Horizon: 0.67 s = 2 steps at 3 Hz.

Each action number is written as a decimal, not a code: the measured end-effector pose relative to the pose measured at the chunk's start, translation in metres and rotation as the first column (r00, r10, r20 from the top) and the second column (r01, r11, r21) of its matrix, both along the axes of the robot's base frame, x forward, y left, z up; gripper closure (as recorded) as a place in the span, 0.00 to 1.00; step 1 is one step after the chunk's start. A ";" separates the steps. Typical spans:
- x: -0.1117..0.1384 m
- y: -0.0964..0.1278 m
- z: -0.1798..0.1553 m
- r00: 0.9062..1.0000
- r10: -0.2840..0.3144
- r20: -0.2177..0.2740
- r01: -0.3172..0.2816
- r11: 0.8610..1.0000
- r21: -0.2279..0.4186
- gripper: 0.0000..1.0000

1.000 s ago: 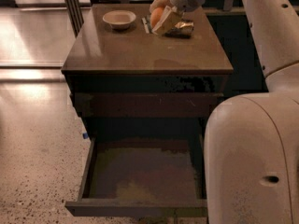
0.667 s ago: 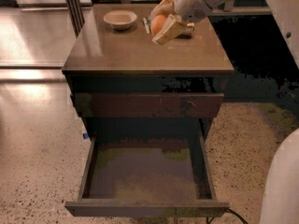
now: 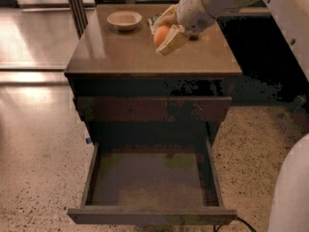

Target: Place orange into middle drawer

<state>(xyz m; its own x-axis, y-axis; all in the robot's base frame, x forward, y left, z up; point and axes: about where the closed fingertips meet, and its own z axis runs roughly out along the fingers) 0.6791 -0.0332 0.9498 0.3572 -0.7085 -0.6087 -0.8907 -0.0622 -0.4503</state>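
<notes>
The orange (image 3: 161,34) is a small round bright-orange fruit held between the two pale fingers of my gripper (image 3: 165,34), which is shut on it. The gripper hangs above the middle of the brown cabinet top (image 3: 116,57), with the arm reaching in from the upper right. Below, at the cabinet's front, the middle drawer (image 3: 149,180) is pulled out wide, a shallow dark-brown tray with nothing on its floor.
A shallow beige bowl (image 3: 124,19) sits at the back left of the cabinet top. A shut drawer front (image 3: 154,109) lies above the pulled-out one. The robot's white body (image 3: 292,192) shows at the lower right edge. Speckled floor surrounds the cabinet.
The gripper has carried the orange from the back right of the cabinet top forward and a little left. The robot's white body has shifted out to the right, uncovering the drawer.
</notes>
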 end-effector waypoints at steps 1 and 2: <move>-0.001 0.003 -0.002 1.000 0.004 -0.005 -0.004 1.000 0.021 1.00; -0.011 0.006 -0.003 1.000 0.021 -0.018 -0.019 0.996 0.092 1.00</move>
